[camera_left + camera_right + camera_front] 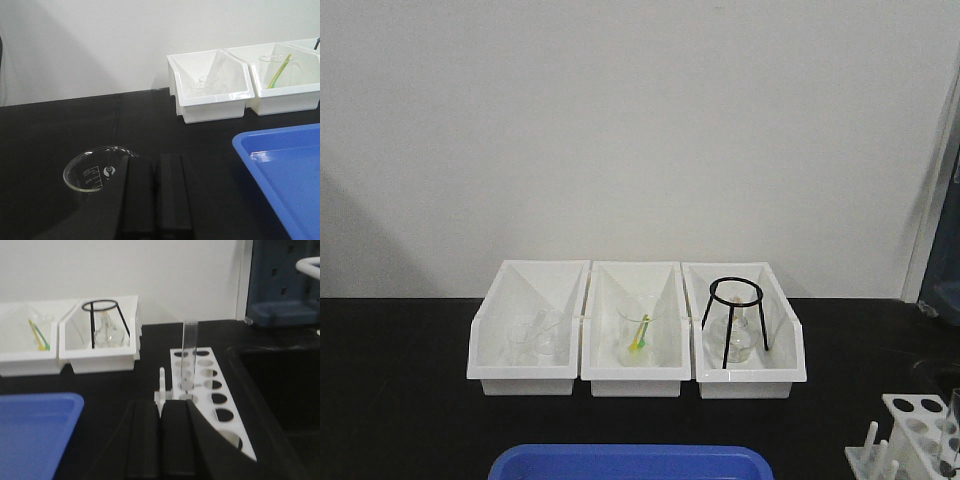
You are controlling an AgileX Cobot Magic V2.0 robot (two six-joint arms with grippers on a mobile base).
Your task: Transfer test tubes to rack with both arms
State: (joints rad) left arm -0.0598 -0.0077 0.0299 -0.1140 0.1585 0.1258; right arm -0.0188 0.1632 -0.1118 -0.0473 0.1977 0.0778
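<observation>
1. Black fingers [162,440] of my right gripper [161,440] fill the bottom of its wrist view; they look pressed together with nothing between them; the rack [212,390] sits just beyond and slightly right of the tips.
2. One tube [189,357] stands upright in the rack, long axis vertical, in a hole near the peg [161,379] side; it lies dead ahead of the right fingers, a touch right of centre, and apart from them.
3. My left gripper [156,197] also looks closed and empty; a beaker [95,170] lies just beside it on its left, partly hidden behind the finger, and I can't tell if they touch.
4. Front view shows the rack [920,430] at the far right edge of the table [400,400], so my right arm is clearly the nearer one; the left is well apart from it, across the tray [630,462].
5. I see no loose tube for certain; the tray [285,175] shows only bare blue in the wrist views, and the left bin [528,330] holds glassware too faint to name.
6. My judgement: any further tube would come from the tray or bin side, so the left picks and the right seats it vertically into a free hole; I must open the fingers first.
</observation>
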